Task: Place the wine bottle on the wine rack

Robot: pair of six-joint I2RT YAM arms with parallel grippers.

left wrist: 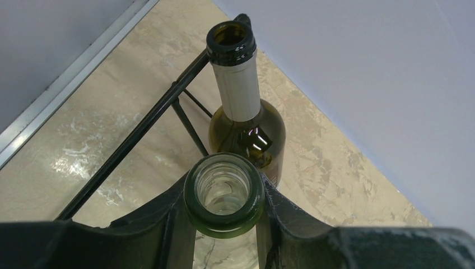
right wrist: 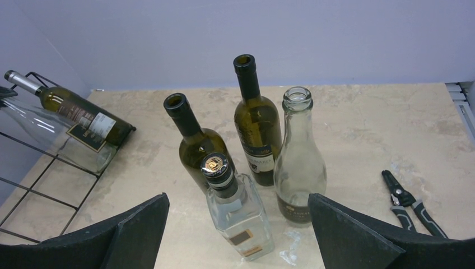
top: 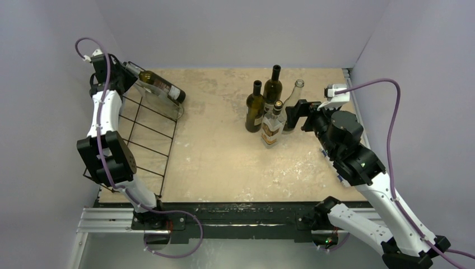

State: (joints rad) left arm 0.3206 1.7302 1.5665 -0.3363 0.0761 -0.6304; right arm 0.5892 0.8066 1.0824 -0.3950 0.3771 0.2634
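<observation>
Glass is what my left gripper (left wrist: 224, 193) has hold of. Its two black fingers (left wrist: 162, 221) press against either side of the neck of the clear wine bottle (left wrist: 224, 225), just under the lip, so that hand is closed on it. The bottle lies on its side across the far end of the wine rack (left wrist: 140, 131), at the back left corner of the table (top: 224, 162). Its neck is raised and points to the left, and its base points toward the middle of the table. Whether the base rests on the rack's last rod or on the table top, I cannot tell.

Just beside it, on the far side, a dark green bottle (left wrist: 246, 134) with a pale foil neck and a label lies tilted the same way on the rack. The two look to be touching along their bodies.

Well apart, right of the table's middle, four bottles stand upright in a tight group. A short dark bottle (right wrist: 196, 151) is at the left and a tall dark bottle (right wrist: 255, 129) with a label is behind. A tall clear bottle (right wrist: 299, 168) is at the right, and a square bottle (right wrist: 235, 218) of clear glass with a black-and-gold cap is at the front.

My right gripper (right wrist: 238, 196) hovers at the near right of that group, jaws spread wide and holding nothing. In my wrist view the square bottle sits nearest, between them. A pair of black-handled pliers (right wrist: 411, 204) lies flat on the table to the right of the group.
</observation>
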